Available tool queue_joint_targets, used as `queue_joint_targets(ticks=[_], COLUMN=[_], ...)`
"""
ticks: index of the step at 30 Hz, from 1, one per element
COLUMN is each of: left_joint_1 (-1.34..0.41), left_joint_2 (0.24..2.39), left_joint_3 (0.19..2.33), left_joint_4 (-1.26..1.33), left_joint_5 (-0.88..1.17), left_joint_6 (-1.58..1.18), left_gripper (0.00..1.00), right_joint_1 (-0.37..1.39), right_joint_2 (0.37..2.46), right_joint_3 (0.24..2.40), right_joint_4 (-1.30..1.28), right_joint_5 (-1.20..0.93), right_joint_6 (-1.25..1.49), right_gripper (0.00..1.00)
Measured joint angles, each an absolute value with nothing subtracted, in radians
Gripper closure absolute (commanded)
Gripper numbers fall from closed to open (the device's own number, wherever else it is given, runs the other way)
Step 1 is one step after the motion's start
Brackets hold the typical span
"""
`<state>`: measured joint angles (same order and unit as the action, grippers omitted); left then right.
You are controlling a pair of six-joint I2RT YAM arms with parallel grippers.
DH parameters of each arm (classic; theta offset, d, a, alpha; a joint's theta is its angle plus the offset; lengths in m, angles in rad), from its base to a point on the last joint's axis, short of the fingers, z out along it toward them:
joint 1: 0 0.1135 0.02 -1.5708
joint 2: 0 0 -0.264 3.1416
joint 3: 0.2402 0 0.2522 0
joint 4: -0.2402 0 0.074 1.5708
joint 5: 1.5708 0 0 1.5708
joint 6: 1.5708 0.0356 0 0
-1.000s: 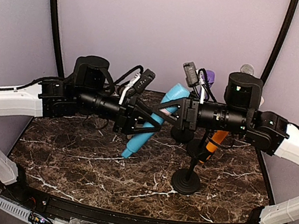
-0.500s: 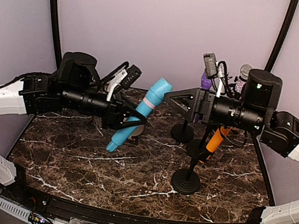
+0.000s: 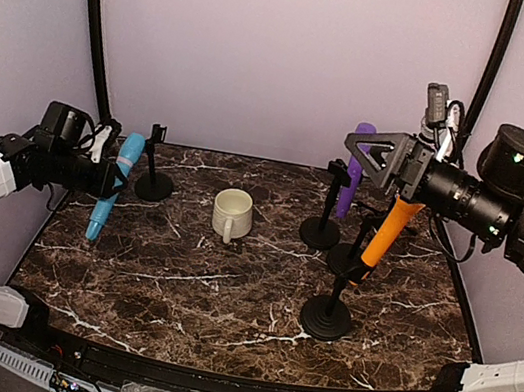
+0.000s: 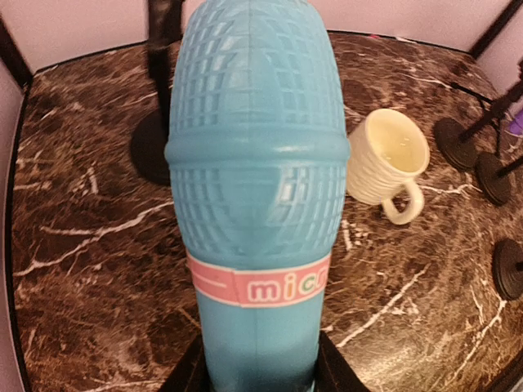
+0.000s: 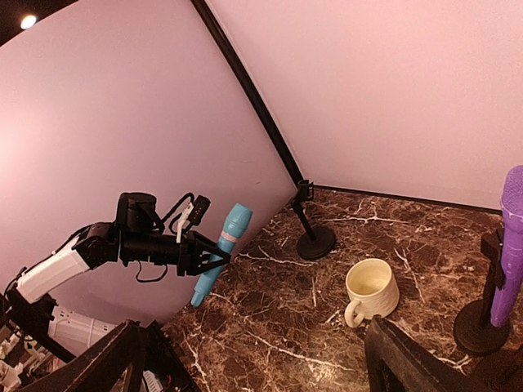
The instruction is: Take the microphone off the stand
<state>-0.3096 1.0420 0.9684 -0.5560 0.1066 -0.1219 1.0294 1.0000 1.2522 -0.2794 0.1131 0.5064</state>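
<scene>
A second ago both arms met above the cream mug (image 3: 231,214), each clamped on the blue microphone (image 3: 114,185). They have since drawn apart, and the mug, which they had covered, is in view on the marble table (image 3: 223,301).

The left gripper (image 3: 103,176) has carried the microphone well left of the mug. It pinches the handle below the pink band, jaws pressed to both sides. The right gripper (image 3: 376,155) has let go and pulled back, raised well right of the mug. Its fingers are spread wide and hold nothing.

The blue microphone hangs in the air, its long axis steep and nearly upright. The grille end is up and tipped slightly toward the mug, and the handle tip points down.

Behind and left of the mug, the bare stand (image 3: 152,177) rises just beside the microphone's head.
</scene>
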Motion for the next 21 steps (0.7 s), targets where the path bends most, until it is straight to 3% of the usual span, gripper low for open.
queue_joint_targets(ticks=[9,21], left_joint_1=[0.094,0.172], left_joint_2=[1.189,1.617], left_joint_3=[0.902,1.019], left_joint_4=[-0.543,-0.456], left_joint_5=[0.159,0.154], left_joint_6=[-0.093,-0.033], left_gripper=[1.0,1.0], right_joint_1=[1.029,1.029], right_joint_2=[0.979,0.948], right_joint_3=[1.252,1.21], right_joint_4=[-0.301,-0.297], right_joint_5=[0.192,0.221], right_joint_6=[0.525,0.555], right_gripper=[0.05,0.05])
